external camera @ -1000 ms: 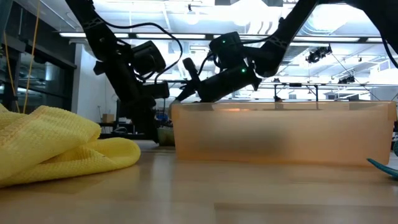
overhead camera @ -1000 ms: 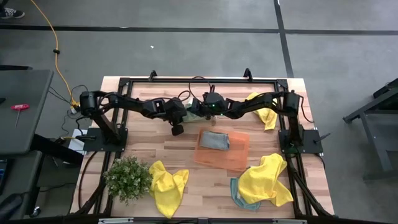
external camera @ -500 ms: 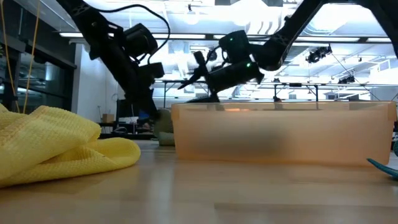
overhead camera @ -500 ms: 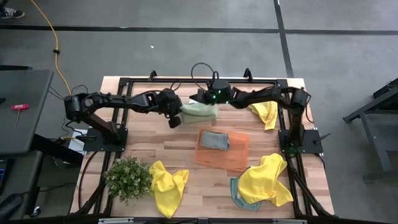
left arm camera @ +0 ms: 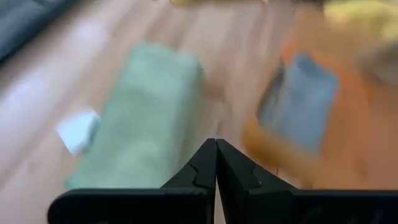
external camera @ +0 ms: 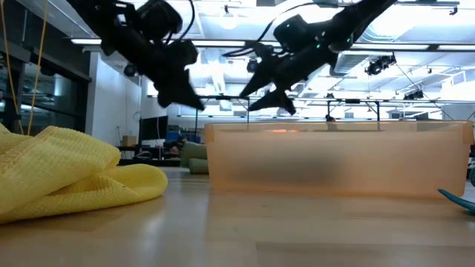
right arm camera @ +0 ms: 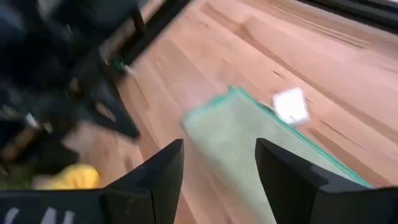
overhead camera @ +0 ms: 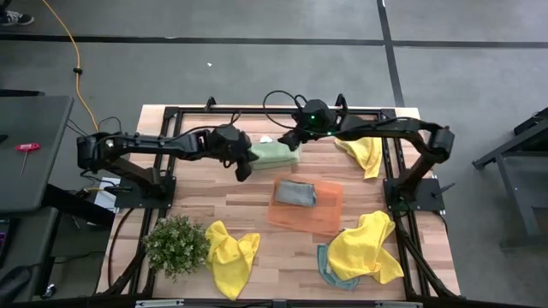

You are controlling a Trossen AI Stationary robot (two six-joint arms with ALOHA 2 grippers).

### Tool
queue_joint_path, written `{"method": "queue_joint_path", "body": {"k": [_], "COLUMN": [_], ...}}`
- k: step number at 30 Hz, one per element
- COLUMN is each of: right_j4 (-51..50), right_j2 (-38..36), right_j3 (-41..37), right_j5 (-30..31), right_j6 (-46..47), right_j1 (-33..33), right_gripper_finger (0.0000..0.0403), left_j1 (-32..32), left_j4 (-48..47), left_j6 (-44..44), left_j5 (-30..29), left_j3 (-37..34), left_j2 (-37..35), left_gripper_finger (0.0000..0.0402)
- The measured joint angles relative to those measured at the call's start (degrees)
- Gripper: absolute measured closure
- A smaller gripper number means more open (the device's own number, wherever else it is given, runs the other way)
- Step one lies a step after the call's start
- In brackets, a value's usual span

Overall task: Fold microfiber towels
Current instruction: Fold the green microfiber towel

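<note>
The left claw (overhead camera: 243, 168), fingers together, has pulled back to nine o'clock of the folded pale green towel (overhead camera: 275, 154) lying on the bench (overhead camera: 214, 205). At its one o'clock, the right claw (overhead camera: 288, 139) has lifted away, fingers apart; this fold looks finished, with the yellow towels (overhead camera: 229, 254) unfolded.
</note>
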Motion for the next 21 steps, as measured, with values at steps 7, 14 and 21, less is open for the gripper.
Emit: {"method": "queue_joint_path", "body": {"k": [7, 14, 21], "right_j4": [-13.1, -18.8, -8.9], "right_j2": [-7.7, -16.5, -28.5], "right_j3": [0.0, -7.1, -23.6], "right_j5": [4.0, 6.4, 6.5], "right_j6": [-12.9, -15.3, -3.9], "right_j1": [-1.8, -3.8, -3.9], "right_gripper_finger": [0.0212, 0.0212, 0.0212], "left_j1": [0.7, -0.5, -0.5], "left_j4": [5.6, 5.8, 3.0], "left_j6": [-1.6, -1.5, -4.4], "left_j5": [-4.4, -9.2, -9.6], "left_j3": [3.0, 8.1, 13.0], "left_j2": [6.9, 13.8, 19.5], "left_gripper_finger": [0.0402, 0.0402, 0.0402]}}
